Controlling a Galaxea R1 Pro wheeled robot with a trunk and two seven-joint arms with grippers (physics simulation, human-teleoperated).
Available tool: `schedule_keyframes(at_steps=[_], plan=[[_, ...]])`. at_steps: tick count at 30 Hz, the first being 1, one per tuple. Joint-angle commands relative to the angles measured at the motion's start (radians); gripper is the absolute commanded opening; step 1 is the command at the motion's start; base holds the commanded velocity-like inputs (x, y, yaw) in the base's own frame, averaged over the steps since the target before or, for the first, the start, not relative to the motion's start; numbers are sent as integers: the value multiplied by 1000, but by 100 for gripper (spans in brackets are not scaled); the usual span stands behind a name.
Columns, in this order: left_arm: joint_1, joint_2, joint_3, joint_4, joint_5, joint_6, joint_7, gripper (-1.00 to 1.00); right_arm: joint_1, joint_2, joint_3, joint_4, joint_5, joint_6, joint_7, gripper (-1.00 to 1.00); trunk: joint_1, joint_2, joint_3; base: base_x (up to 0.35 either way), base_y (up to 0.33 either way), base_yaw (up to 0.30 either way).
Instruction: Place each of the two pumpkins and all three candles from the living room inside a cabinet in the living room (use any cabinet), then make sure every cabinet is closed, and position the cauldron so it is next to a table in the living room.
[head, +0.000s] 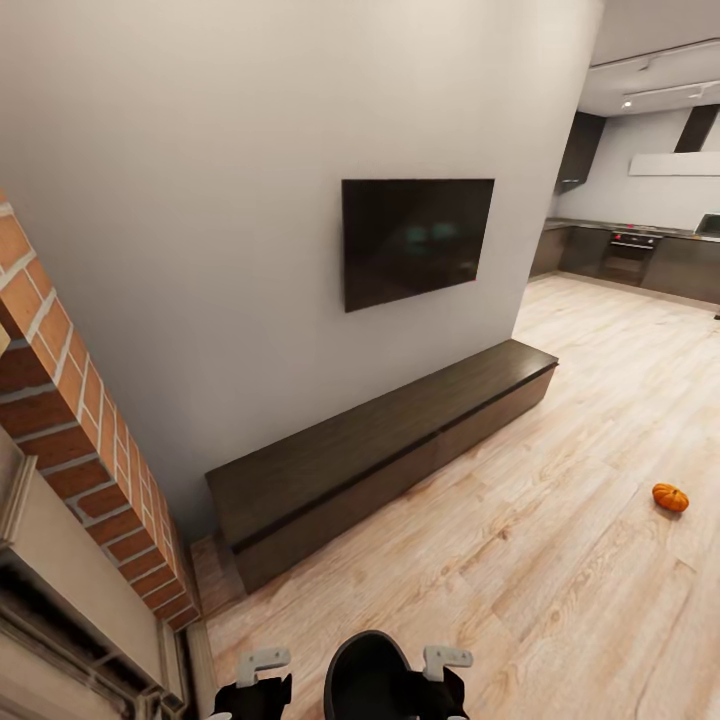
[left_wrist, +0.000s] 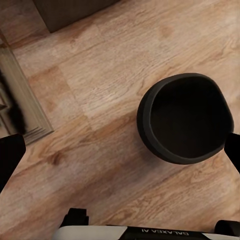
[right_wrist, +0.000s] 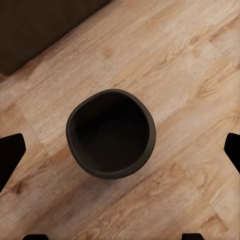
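- Looks like the cauldron step: the round black open-topped cauldron (head: 372, 678) sits on the light wood-plank floor (head: 520, 560) right in front of the robot, near the long low dark-brown wooden cabinet (head: 380, 450), whose fronts look shut.
- Left end effector (left_wrist: 120, 150) and right end effector (right_wrist: 120, 150) both hang above it, fingers spread wide, holding and touching nothing.
- Next move, I'd guess: drop down and pinch the rim.
- One small ribbed orange pumpkin (head: 670, 497) lies on the floor, well apart.
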Motion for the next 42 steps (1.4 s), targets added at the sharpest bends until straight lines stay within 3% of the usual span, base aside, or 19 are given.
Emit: schedule_keyframes(at_steps=[1,42], plan=[[0,0,-6,-2,10,4,9,100,-1,-1,5,-3,-6,5,-8,100,4,-9,-5,0,0,0],[0,1,-6,-2,10,4,9,100,-1,-2,7,14,-2,-54,-4,100,162,-296,-134,0,0,0]])
